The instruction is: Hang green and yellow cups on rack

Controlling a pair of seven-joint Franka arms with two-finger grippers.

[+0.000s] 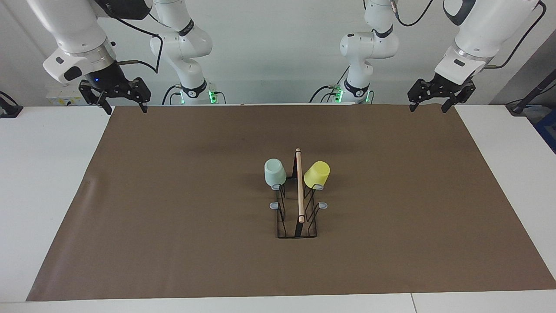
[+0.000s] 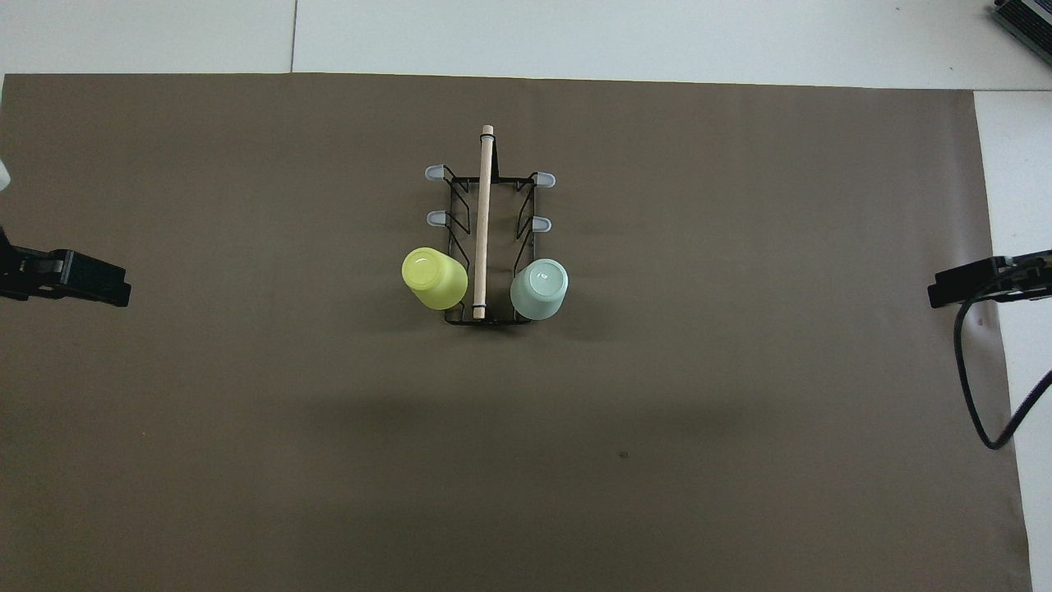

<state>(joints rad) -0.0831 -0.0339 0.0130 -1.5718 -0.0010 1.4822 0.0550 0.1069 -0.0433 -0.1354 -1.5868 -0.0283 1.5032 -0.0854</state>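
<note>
The black wire rack (image 1: pixel 297 230) with its wooden bar handle (image 1: pixel 299 187) stands mid-mat; it also shows in the overhead view (image 2: pixel 483 214). The green cup (image 1: pixel 275 172) (image 2: pixel 539 289) hangs upside down on the prong nearest the robots on the right arm's side. The yellow cup (image 1: pixel 317 174) (image 2: pixel 433 278) hangs upside down on the matching prong on the left arm's side. My right gripper (image 1: pixel 125 108) (image 2: pixel 970 284) and left gripper (image 1: pixel 428 106) (image 2: pixel 82 279) are open, empty and raised over the mat's side edges. Both arms wait.
A brown mat (image 1: pixel 173 195) covers most of the white table (image 1: pixel 43 174). Several grey-tipped prongs (image 2: pixel 433 173) farther from the robots carry no cup. A black cable (image 2: pixel 978 395) hangs by the right gripper at the mat's edge.
</note>
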